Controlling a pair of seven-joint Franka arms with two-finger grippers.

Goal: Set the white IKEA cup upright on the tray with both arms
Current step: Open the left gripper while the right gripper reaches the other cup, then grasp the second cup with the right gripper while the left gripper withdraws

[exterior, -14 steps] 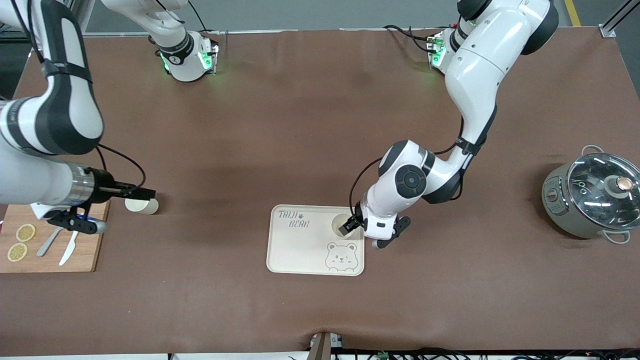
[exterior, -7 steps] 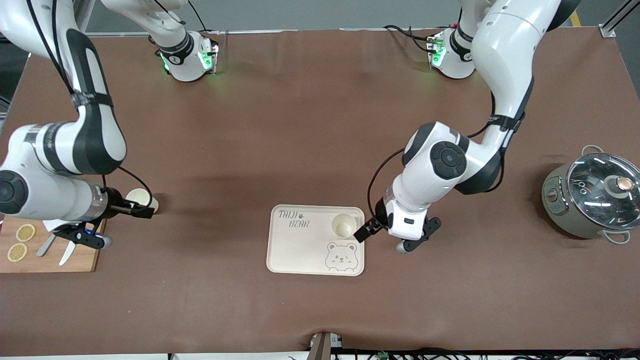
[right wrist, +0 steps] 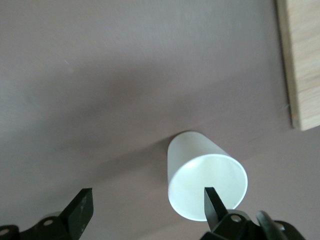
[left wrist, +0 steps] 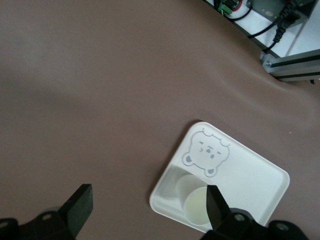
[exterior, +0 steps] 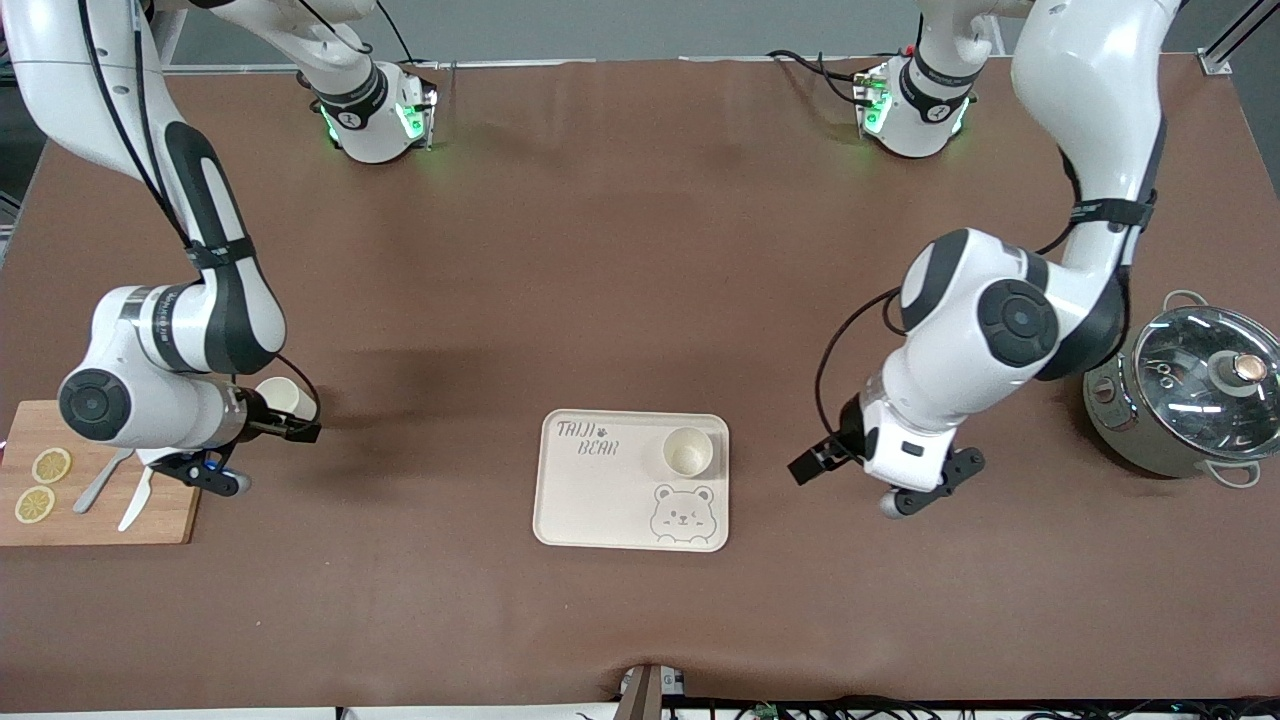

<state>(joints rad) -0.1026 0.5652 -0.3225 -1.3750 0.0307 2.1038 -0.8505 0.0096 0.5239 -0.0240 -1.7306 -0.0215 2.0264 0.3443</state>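
the brown desk [exterior: 620, 250] carries everything here, and two glossy white robot arms reach over it. the left arm [exterior: 1000, 330] hangs over bare desk between the flat cream rectangular tray with the grey bear drawing [exterior: 632, 480] and the grey lidded metal pot [exterior: 1185, 390] at that arm's end of the desk. the left gripper [exterior: 815, 465] is empty, its fingers [left wrist: 80, 207] spread wide apart and clear of the tray.

one small white cup [exterior: 688, 451] stands upright on the tray, in the corner nearest the left arm, mouth up, its long axis vertical.

at the right arm's end lies a wooden cutting board [exterior: 160, 510] with lemon slices [exterior: 42, 484] and cutlery [exterior: 115, 490]. beside it a second white cup [exterior: 285, 398] stands upright on the desk, long axis vertical, its open mouth facing up. that gripper's fingers [right wrist: 80, 207] are spread wide; one sits at the cup's rim, and nothing is gripped.

by my reckoning the left arm's share is done, and the step in hand is the right arm's pickup of the second cup. the next move calls for the fingers to bracket the cup's wall, clamp, then lift it and carry it upright to the tray.
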